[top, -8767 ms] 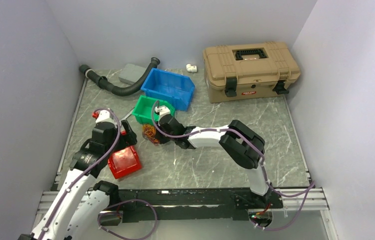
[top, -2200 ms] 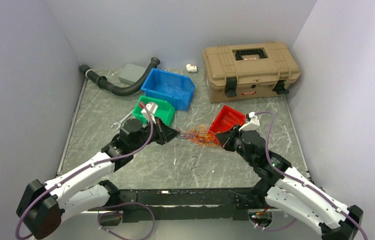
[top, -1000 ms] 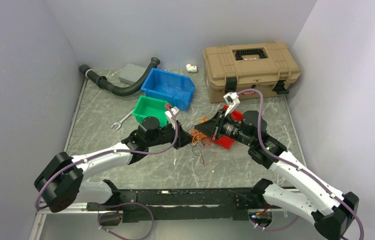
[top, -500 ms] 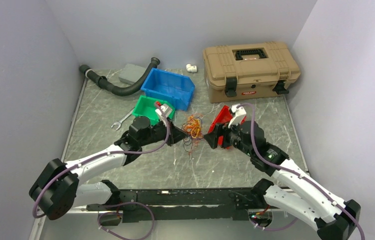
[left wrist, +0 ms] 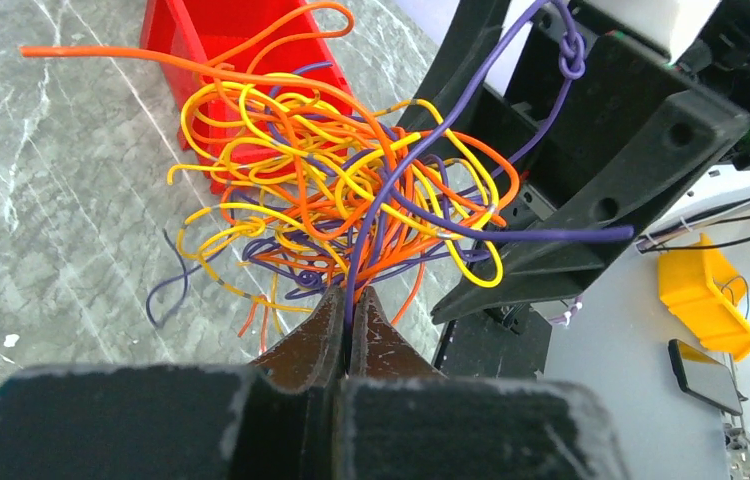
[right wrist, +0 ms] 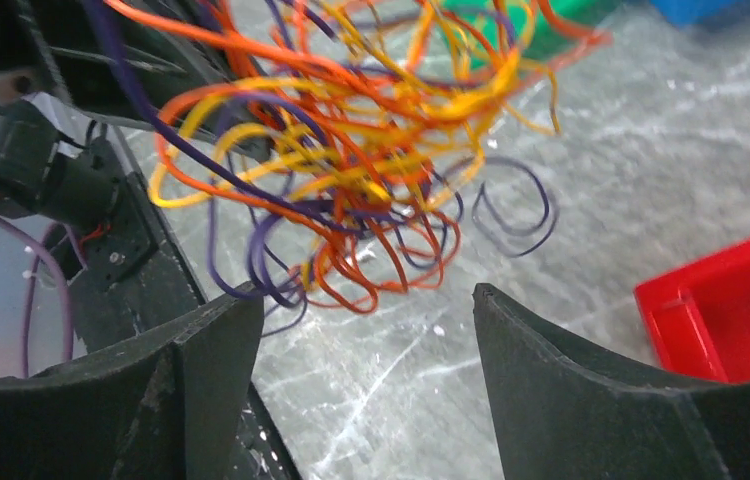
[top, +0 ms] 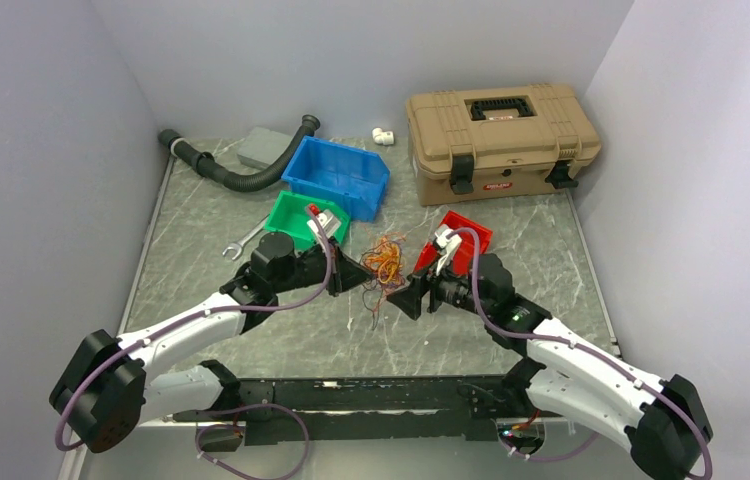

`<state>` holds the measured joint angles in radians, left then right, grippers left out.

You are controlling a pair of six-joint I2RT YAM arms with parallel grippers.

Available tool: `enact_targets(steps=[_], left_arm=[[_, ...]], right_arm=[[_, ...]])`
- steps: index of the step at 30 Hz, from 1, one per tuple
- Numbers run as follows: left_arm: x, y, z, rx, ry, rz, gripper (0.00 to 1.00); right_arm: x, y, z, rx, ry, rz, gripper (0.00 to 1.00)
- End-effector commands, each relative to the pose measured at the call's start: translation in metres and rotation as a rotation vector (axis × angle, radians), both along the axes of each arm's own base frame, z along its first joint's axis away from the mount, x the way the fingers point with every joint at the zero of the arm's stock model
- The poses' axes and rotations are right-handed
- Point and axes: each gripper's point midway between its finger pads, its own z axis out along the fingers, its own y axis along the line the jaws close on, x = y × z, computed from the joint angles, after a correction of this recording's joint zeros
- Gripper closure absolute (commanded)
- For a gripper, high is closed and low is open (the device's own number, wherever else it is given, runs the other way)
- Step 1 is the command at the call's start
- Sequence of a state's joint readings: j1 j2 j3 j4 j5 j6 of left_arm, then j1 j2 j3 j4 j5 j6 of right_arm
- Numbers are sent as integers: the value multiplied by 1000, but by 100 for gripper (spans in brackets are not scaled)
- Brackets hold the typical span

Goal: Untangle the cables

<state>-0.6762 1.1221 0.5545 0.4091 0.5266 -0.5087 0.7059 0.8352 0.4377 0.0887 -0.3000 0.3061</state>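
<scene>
The cables (top: pixel 384 256) are a tangled bunch of thin orange, yellow and purple wires hanging just above the marble table. My left gripper (top: pixel 367 273) is shut on strands at the bunch's lower left. In the left wrist view its brown pads (left wrist: pixel 323 325) pinch a purple and orange strand below the cables (left wrist: pixel 351 190). My right gripper (top: pixel 403 298) stands open just right of and below the bunch. In the right wrist view the cables (right wrist: pixel 351 150) hang in front of the right gripper (right wrist: pixel 366 295); a few purple loops brush its left finger (right wrist: pixel 213 340), and nothing lies between the fingers.
A red bin (top: pixel 463 240) lies behind the right wrist, with the green bin (top: pixel 296 215) and blue bin (top: pixel 336 175) behind the left arm. A wrench (top: pixel 241 240), black hose (top: pixel 231 170), grey block (top: pixel 263 147), white fitting (top: pixel 383 135) and tan case (top: pixel 501 130) stand farther back.
My right gripper has opened, let go of the cables and risen. My left gripper has shut on the bunch and keeps it lifted.
</scene>
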Motion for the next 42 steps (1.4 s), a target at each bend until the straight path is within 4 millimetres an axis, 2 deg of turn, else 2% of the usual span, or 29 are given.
enact_targets(steps=[1,2,3,5,6,7,8,11,12,16,17,21,24,26,28,32,34,35,37,39,40,42], left_arm=[[-1,-3,19,-29,-65,-34,100],[-1,-2,19,-24,-64,-32,100],[0,-2,19,-20,-66,-29,100],[1,0,19,-13,-70,-15,100],[3,2,18,-8,-68,-2,100],[6,4,17,2,-63,26,100],[11,9,15,17,-54,68,100],[34,36,-1,94,14,257,100],[40,49,-9,126,43,332,100],[59,105,-22,194,80,625,100],[63,127,-26,224,100,746,100],[58,182,-27,265,135,1020,100],[52,201,-28,269,134,1102,100],[49,204,-29,274,132,1105,100],[49,198,-28,268,121,1066,100],[48,166,-20,245,62,874,100],[45,144,-12,216,12,744,100],[42,133,-7,198,-15,674,97],[37,115,2,170,-62,565,70],[33,103,7,157,-96,499,43],[32,98,10,152,-119,472,36],[31,89,15,148,-157,429,29]], right_arm=[[7,16,59,107,-216,76,26],[10,14,60,104,-219,53,36],[14,13,61,98,-221,32,54],[22,8,61,82,-213,-23,82],[27,3,60,73,-205,-65,93],[34,-4,58,64,-200,-127,99],[36,-9,56,62,-192,-161,100],[56,-43,46,25,-155,-401,100],[61,-57,39,-3,-136,-483,100],[73,-118,24,-84,-73,-837,100],[73,-131,22,-104,-62,-909,100],[71,-167,24,-152,-42,-1119,100],[69,-176,24,-157,-34,-1173,100],[71,-165,27,-134,-42,-1110,100],[72,-141,30,-115,-64,-961,100],[66,-96,47,-7,-112,-698,100],[57,-68,62,43,-167,-517,100],[49,-52,70,68,-188,-416,100],[35,-28,82,104,-200,-258,100],[30,-14,90,111,-188,-177,100],[28,-9,91,108,-182,-146,100],[28,-1,95,92,-165,-103,100]])
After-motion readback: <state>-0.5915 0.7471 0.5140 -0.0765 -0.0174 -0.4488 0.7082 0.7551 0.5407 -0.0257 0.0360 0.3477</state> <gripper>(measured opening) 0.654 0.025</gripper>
